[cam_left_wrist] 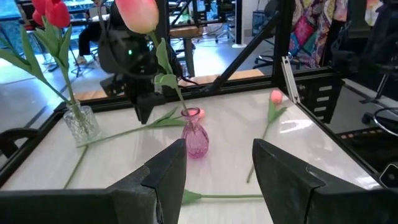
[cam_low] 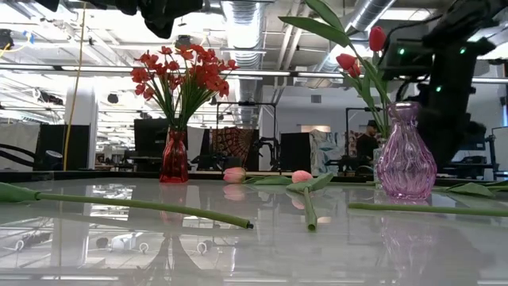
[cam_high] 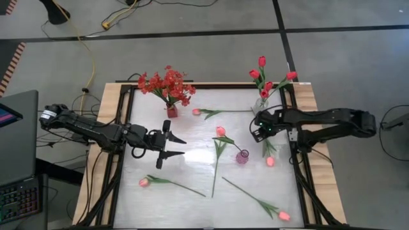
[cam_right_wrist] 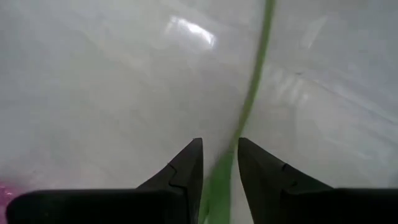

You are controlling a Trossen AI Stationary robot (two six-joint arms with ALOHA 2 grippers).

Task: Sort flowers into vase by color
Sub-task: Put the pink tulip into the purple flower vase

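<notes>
Tabletop [cam_high: 192,160]: glossy white, framed in wood and black rail.

Left arm reaches in from its own side, left claw [cam_high: 174,146] over bare surface, jaws spread, holding nothing; it points at the pink glass vase [cam_high: 242,157].

Right arm comes in from its own side, right claw [cam_high: 259,130] just beside the clear vase [cam_high: 261,104] of red tulips [cam_high: 262,61]. Jaws partly open over a green stem [cam_right_wrist: 252,87]; from the wrist camera it isn't pinched yet. The pink tulip [cam_high: 270,161] on that stem sits low, near the pink vase.

Red vase [cam_high: 172,111] at the back holds the red blossom spray [cam_high: 167,84].

Loose pink tulips on the tabletop: one back-centre [cam_high: 197,112], one mid [cam_high: 220,131], one front-left [cam_high: 144,182], one front-right [cam_high: 284,216].

Risks:
- thin stem twists or slips in the jaws, flower drops
- pink vase is narrow-necked and light; a sideways stem push tips it
- right arm's swing could clip the clear vase
</notes>
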